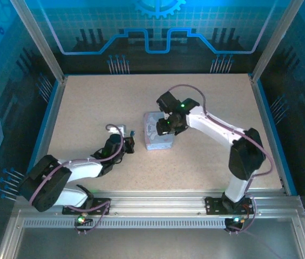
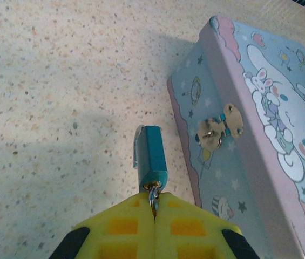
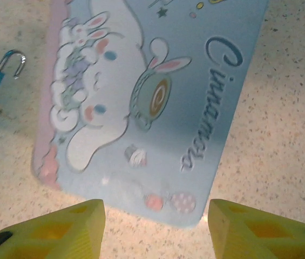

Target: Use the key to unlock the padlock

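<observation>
1. Left jaws: pressed together. The yellow pads (image 2: 125, 226) pinch the key (image 2: 153, 195), whose visible metal end meets the near end of the padlock (image 2: 152, 156).
2. Padlock location: at the far tip of my left jaws, just left of the tin (image 2: 260, 135) and not touching it. I cannot tell whether it touches the tabletop (image 1: 87, 108). In the right wrist view its shackle (image 3: 13, 59) appears as a hook shape at the upper left.
3. Tin: it lies flat near the middle of the tabletop, its cartoon lid facing up. A metal clasp (image 2: 219, 129) sits on its left side wall, facing the padlock.
4. Right jaws: spread wide over the tin, with nothing between the fingers (image 3: 49, 229).
</observation>
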Robot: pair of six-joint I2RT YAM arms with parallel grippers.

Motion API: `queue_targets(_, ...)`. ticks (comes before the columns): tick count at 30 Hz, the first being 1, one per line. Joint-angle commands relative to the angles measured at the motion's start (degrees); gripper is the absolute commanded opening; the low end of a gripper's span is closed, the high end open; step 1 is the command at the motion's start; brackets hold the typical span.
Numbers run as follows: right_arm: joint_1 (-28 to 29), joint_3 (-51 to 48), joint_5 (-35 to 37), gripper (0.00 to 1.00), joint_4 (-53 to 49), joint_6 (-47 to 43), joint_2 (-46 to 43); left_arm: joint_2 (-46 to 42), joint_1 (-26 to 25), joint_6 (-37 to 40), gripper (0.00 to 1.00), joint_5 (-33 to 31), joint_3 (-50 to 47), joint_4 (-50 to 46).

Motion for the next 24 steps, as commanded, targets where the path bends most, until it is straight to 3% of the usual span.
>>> queue_targets(1,2.9,-5.4,2.3,0.54,-1.1,3.0,-5.0,-4.1,1.7,-1.6,0.00,8.4,-1.8,-4.5)
queue_targets(10,10.2,-16.8,3.7,0.52,1.9,11.9,-11.7,-12.6,3.6,-2.5,0.00,11.3,-2.8,-16.6)
queue_targets(21,11.8,-19.9,1.1,0.51,6.7,17.9,-9.6,-8.5,5.0,-3.6,0.00,13.7,-1.3,-20.6)
queue_targets(24,11.8,-20.5,0.1,0.51,8.4,18.7,-8.5,-8.1,5.0,-3.4,0.08,12.9,-0.4,-22.7)
